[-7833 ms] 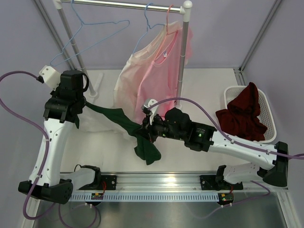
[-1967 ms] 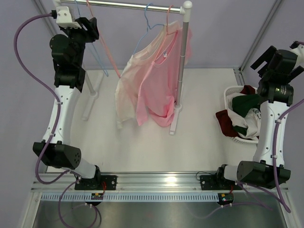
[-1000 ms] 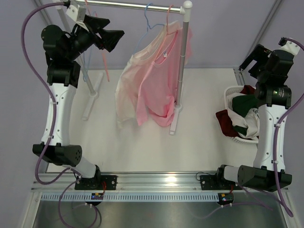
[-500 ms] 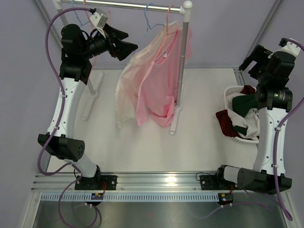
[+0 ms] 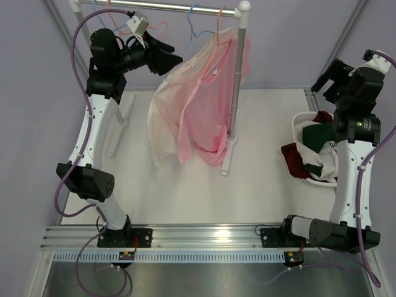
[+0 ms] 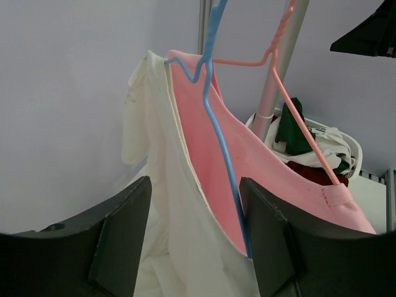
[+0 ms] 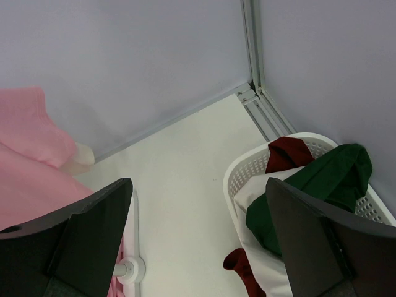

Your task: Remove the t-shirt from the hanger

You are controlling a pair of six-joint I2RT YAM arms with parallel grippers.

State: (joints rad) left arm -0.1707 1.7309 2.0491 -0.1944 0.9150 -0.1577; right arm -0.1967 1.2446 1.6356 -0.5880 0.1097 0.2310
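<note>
1. Lilac walls close in a white table (image 5: 185,185), across whose far side stands a clothes rack with a metal rail (image 5: 167,7) and a white post (image 5: 236,80).
2. Two t-shirts hang side by side on the rail, near the post: a pink t-shirt (image 5: 210,105) and, to its left, a cream t-shirt (image 5: 162,117). Their hems reach down to the table.
3. From the left wrist view, a blue hanger (image 6: 213,93) runs down into the neck opening beside the cream fabric, and a coral hanger (image 6: 291,105) slopes off inside the pink shirt.
4. Both shirts are on their hangers.
5. Raised high, the left gripper (image 5: 175,62) points at the shoulder of the cream t-shirt. Its jaws are spread wide with nothing pinched between them. The wrist view shows cream cloth in the gap, but whether a finger touches it cannot be told.
6. Far from the rack, the right gripper (image 5: 327,77) is held up above a white basket (image 5: 297,124) at the table's right edge. Its jaws are wide apart and hold nothing.
7. Green, white and dark red clothes (image 7: 309,185) lie heaped in the basket, with some dark red cloth spilling over its left side.
</note>
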